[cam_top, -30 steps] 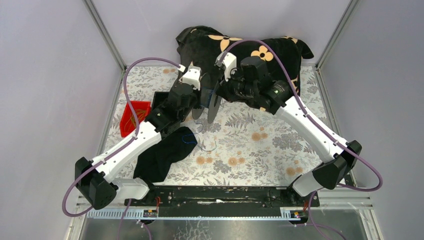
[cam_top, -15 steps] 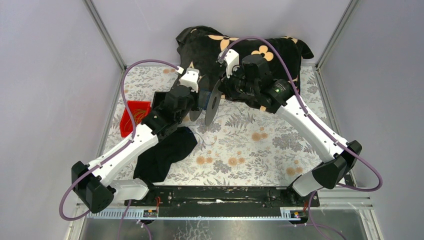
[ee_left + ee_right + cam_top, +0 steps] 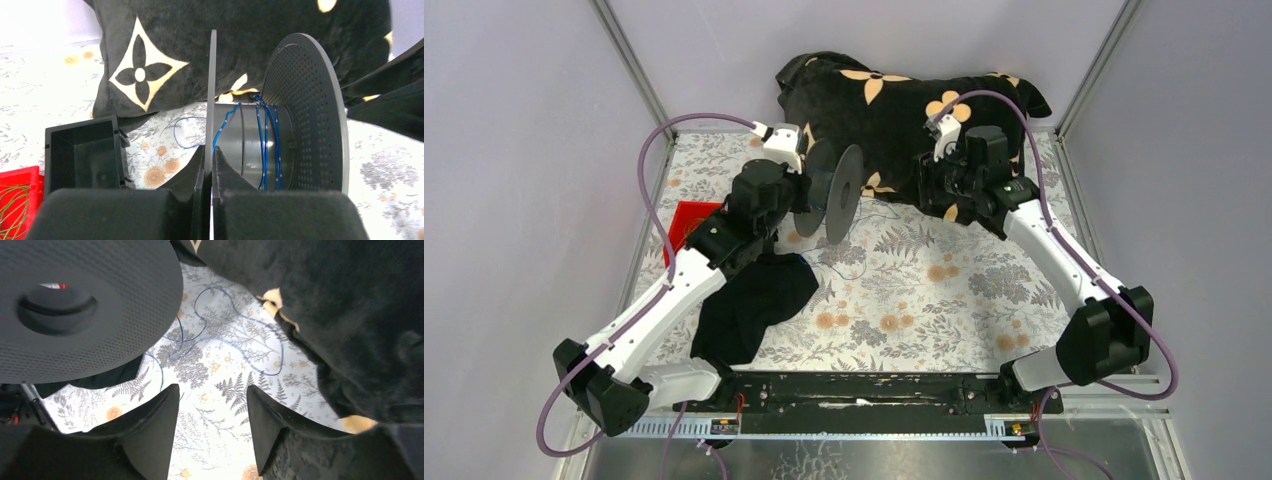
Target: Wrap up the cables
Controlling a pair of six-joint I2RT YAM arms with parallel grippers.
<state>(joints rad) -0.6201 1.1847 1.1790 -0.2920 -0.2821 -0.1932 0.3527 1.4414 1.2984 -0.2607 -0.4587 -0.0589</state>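
Note:
The black disc-shaped spool [image 3: 842, 194] hangs on edge above the table's far middle. My left gripper [image 3: 808, 203] is shut on its near flange [image 3: 211, 100]; the fingers [image 3: 200, 165] pinch the thin disc edge. Several turns of thin blue cable [image 3: 265, 145] lie round the grey hub, before the perforated far flange [image 3: 305, 105]. Loose blue cable [image 3: 240, 342] trails in loops over the floral table. My right gripper [image 3: 932, 186] is open and empty, to the right of the spool; it [image 3: 212, 395] hovers over the table with the spool flange [image 3: 85, 305] at upper left.
A black pillow [image 3: 904, 100] with tan flower shapes lies at the back, close by the right gripper. A red tray [image 3: 690, 226] with orange-yellow strands sits at left. A black cloth [image 3: 754, 305] lies under the left arm. A black open box [image 3: 82, 150] stands left of the spool.
My right gripper has let go of the spool and drawn back to the right. My left arm has carried the spool a little left and back.

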